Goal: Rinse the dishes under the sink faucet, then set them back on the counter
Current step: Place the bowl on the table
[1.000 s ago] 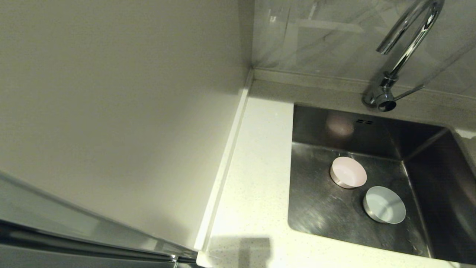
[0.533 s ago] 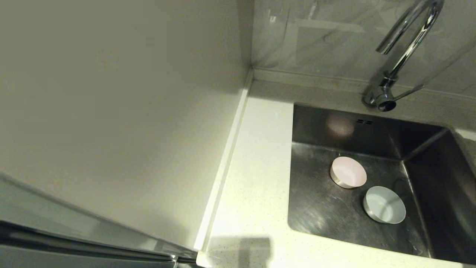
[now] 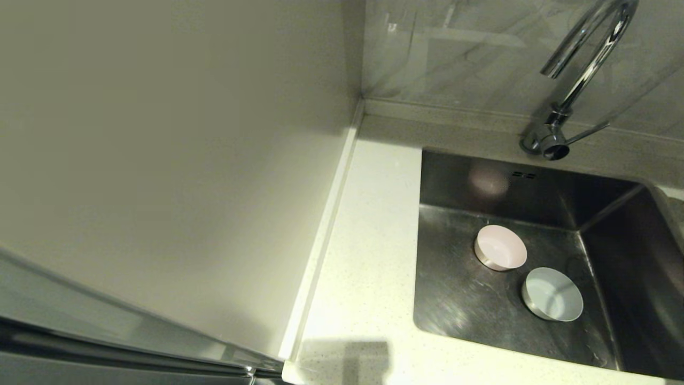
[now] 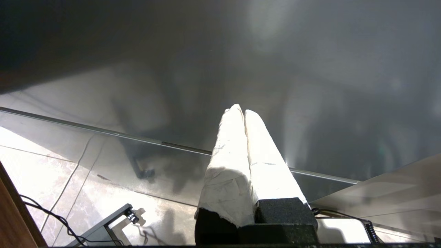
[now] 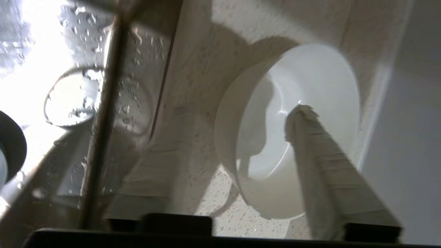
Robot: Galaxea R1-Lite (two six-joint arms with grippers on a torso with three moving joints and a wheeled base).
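A pale pink bowl (image 3: 500, 247) and a pale blue bowl (image 3: 552, 294) stand upright, side by side, on the floor of the sink (image 3: 459, 305). The faucet (image 3: 582, 69) rises behind the sink's far right edge. Neither gripper shows in the head view. In the right wrist view a white bowl (image 5: 310, 79) rests on the speckled counter (image 5: 220, 206) next to a pale wall. My right gripper (image 5: 237, 117) is open and straddles the bowl's near wall, with one finger (image 5: 320, 151) inside the bowl. My left gripper (image 4: 243, 111) is shut and empty, away from the sink.
A plain cream wall panel (image 3: 160, 160) borders the counter (image 3: 368, 256) on the left. A marbled backsplash (image 3: 470, 53) runs behind the sink. In the right wrist view the wet sink floor with its round drain strainer (image 5: 72, 96) lies beside the counter edge.
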